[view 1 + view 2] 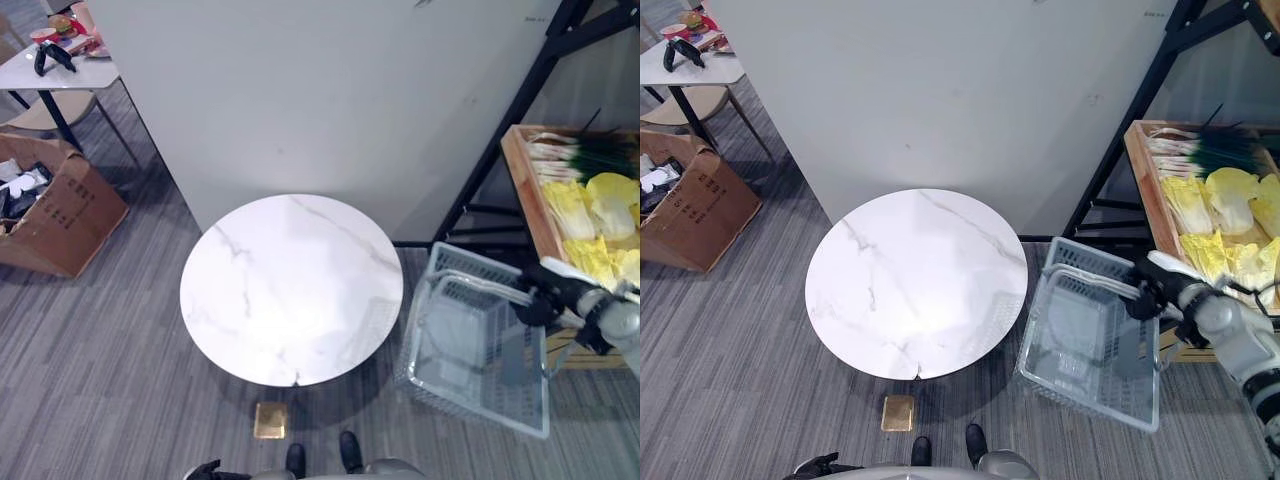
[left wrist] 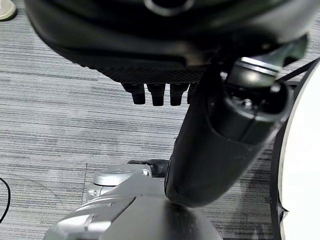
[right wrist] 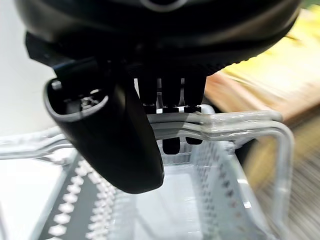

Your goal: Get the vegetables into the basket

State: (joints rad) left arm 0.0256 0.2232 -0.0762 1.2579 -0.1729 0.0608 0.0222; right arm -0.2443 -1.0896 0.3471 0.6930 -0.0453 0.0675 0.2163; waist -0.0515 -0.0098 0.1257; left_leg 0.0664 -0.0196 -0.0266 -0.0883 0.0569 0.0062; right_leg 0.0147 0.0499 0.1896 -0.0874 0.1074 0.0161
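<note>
A clear plastic basket hangs from my right hand beside the right edge of the round table, well above the floor, with nothing in it. My right hand is shut on its two raised handles, fingers hooked over them from above. Beyond the basket, a wooden crate on the shelf holds yellow napa cabbages and green onions. My left hand hangs low near my body, fingers relaxed and holding nothing.
A round white marble table stands in the middle with a bare top. A white panel rises behind it. A black shelf frame carries the crate. A cardboard box and a small table sit at the far left.
</note>
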